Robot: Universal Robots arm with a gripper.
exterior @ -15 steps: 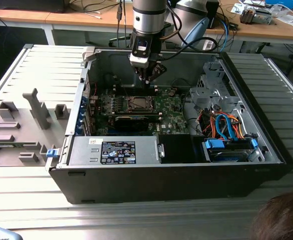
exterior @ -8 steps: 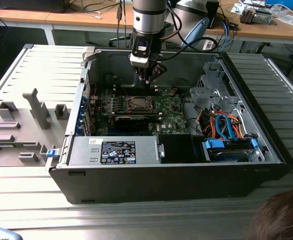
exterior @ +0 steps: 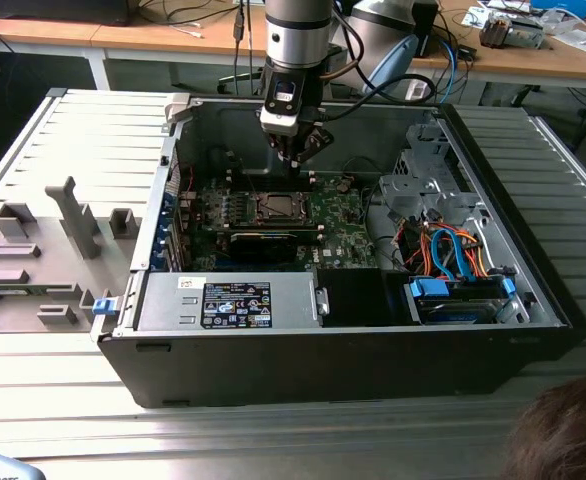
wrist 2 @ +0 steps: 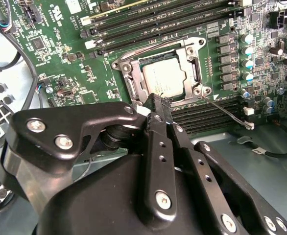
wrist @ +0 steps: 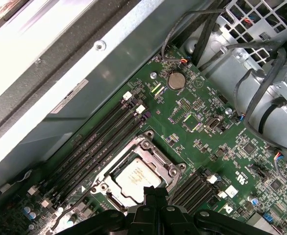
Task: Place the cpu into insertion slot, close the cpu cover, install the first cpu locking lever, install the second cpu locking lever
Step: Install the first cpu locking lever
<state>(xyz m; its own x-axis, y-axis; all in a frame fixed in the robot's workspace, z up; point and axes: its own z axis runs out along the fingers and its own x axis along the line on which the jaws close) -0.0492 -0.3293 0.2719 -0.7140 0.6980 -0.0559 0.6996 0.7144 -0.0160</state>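
The cpu [wrist 2: 164,78] [wrist: 133,178] lies flat in the insertion slot [exterior: 273,206] on the green board, silvery top showing. The cpu cover [wrist 2: 193,68] [wrist: 169,167] is down around it as a metal frame. One thin wire locking lever [wrist 2: 155,46] runs along one side of the frame. The other lever [wrist 2: 227,112] angles away from the socket corner over the black memory slots. My gripper [exterior: 295,150] [wrist 2: 155,101] [wrist: 153,192] hangs just above the socket's edge, its black fingers pressed together with nothing between them.
The work is inside an open computer case [exterior: 533,270]. A black card [exterior: 263,240] and a power supply [exterior: 233,300] lie toward the front, and bundled cables [exterior: 443,255] with a drive cage are at the exterior view's right. A grey parts fixture [exterior: 43,260] lies outside at the left.
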